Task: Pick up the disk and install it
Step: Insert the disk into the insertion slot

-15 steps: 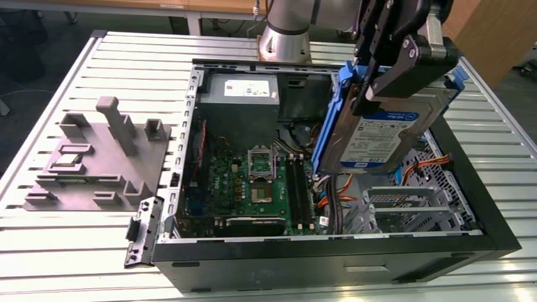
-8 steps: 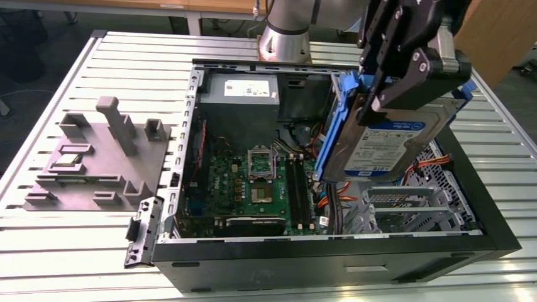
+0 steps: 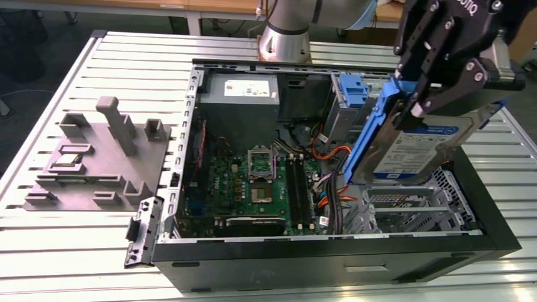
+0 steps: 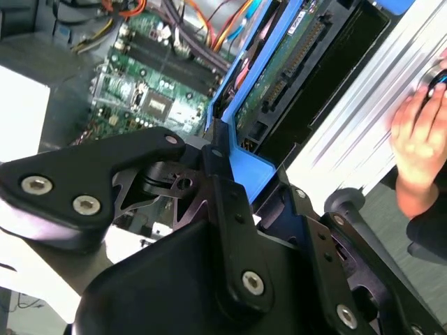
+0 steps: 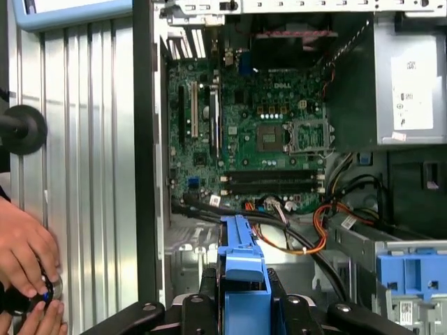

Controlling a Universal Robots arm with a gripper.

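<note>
A slatted metal table [image 3: 75, 251] is shown carrying an open computer case [image 3: 336, 267], its motherboard [image 3: 251, 182] exposed. Toward the exterior view's right, the disk [image 3: 419, 148] is held clear above the case. It is clamped at its upper end by the gripper [image 3: 436, 94], whose fingers are closed against the blue side rails. The disk's long axis is tilted steeply, so its lower end hangs below the gripper, apparently just above the empty metal drive cage [image 3: 403, 207]. In the first wrist view, a person's hand [image 5: 28, 258] is seen beside the case, over the table.
</note>
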